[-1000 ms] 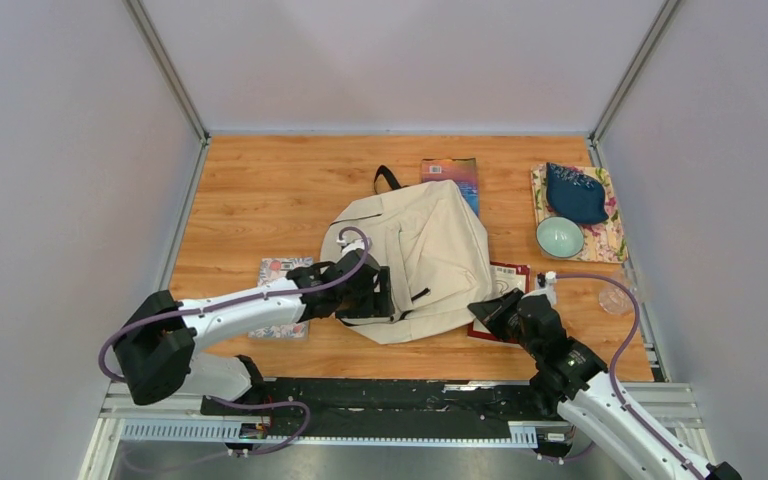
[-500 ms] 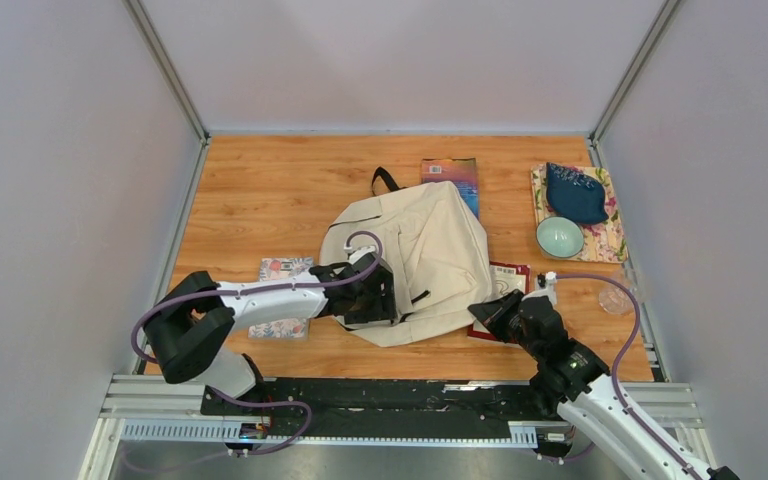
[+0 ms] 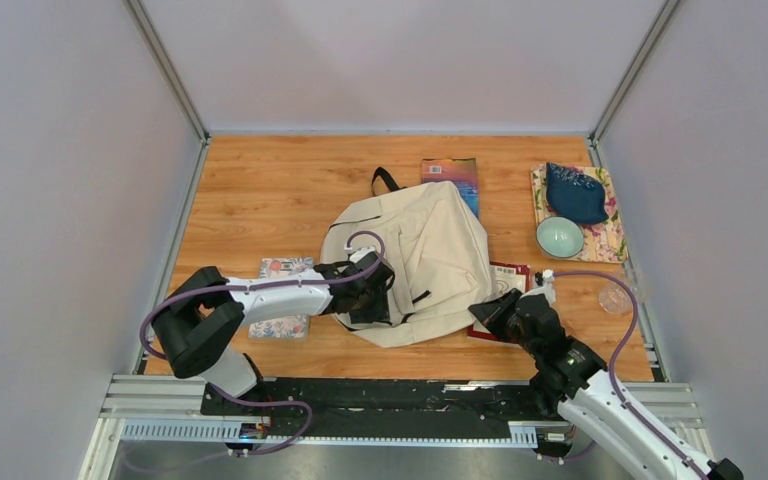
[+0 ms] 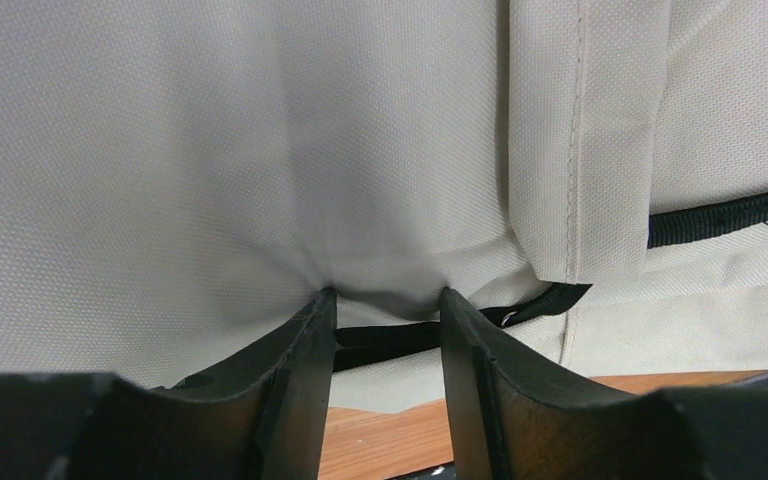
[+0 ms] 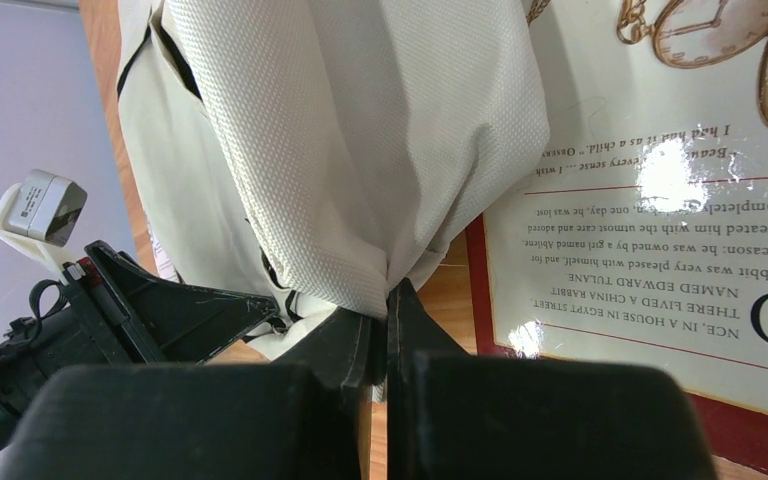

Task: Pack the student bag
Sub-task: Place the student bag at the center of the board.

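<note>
The student bag (image 3: 415,262) lies flat in the middle of the wooden table (image 3: 260,190), with its black strap at the far end. The left gripper (image 4: 382,295) is at the near left side of the bag. Its two black fingers (image 4: 300,350) are partly apart, with a gap between them. Both tips push into the cream cloth, and the cloth puckers a little between them. A black strap of the bag runs just under the tips. I cannot tell if the cloth is really pinched there. The right gripper (image 5: 380,300) is at the near right corner of the bag. Its fingers are squeezed together and a fold of the bag's cloth is caught tight between them. The cloth is pulled into a point where they bite. Right beside that corner lies a book with a red edge (image 5: 660,230), and part of the bag rests over it. A flowery notebook (image 3: 282,270) lies on the table near the left arm, just beside the bag.
</note>
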`<state>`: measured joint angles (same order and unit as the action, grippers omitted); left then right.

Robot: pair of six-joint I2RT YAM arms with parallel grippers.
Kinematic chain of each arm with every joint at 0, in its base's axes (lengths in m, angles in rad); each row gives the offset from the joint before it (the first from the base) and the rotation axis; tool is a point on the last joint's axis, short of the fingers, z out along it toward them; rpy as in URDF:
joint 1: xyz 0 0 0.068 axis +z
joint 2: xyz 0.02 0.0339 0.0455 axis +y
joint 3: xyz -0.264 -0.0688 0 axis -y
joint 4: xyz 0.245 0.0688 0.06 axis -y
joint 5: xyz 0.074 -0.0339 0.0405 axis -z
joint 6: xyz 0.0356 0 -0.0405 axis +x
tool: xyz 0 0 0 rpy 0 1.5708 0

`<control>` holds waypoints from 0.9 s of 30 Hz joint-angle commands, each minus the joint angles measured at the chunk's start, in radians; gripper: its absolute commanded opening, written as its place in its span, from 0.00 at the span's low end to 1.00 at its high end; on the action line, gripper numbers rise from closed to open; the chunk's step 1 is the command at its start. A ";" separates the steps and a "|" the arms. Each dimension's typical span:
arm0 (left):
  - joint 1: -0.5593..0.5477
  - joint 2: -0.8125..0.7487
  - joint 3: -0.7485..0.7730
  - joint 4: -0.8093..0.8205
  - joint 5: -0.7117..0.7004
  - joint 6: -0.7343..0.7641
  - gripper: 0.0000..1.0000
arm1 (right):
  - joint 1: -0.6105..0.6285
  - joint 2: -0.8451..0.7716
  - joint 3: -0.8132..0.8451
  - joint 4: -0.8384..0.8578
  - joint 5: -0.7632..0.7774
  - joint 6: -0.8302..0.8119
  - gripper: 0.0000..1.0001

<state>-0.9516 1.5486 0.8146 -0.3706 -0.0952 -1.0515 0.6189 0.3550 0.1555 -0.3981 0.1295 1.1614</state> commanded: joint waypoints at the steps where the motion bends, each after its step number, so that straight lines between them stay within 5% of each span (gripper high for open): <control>1: -0.012 0.077 0.008 0.090 0.068 -0.025 0.49 | 0.038 0.035 0.039 0.061 -0.083 -0.019 0.00; 8: -0.010 0.094 0.026 0.091 0.089 -0.016 0.43 | 0.045 0.029 0.042 0.041 -0.074 -0.019 0.00; 9: -0.010 0.091 0.024 0.091 0.089 -0.013 0.52 | 0.047 0.024 0.041 0.036 -0.071 -0.019 0.00; 18: -0.007 0.033 0.003 0.070 0.063 -0.008 0.74 | 0.047 0.021 0.033 0.027 -0.067 -0.016 0.00; 27: 0.002 -0.087 -0.057 0.009 0.043 -0.103 0.80 | 0.047 0.029 0.027 0.044 -0.059 0.001 0.00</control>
<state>-0.9482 1.5112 0.7994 -0.3538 -0.0582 -1.0824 0.6479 0.3817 0.1673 -0.3916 0.1383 1.1542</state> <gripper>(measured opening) 0.797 0.033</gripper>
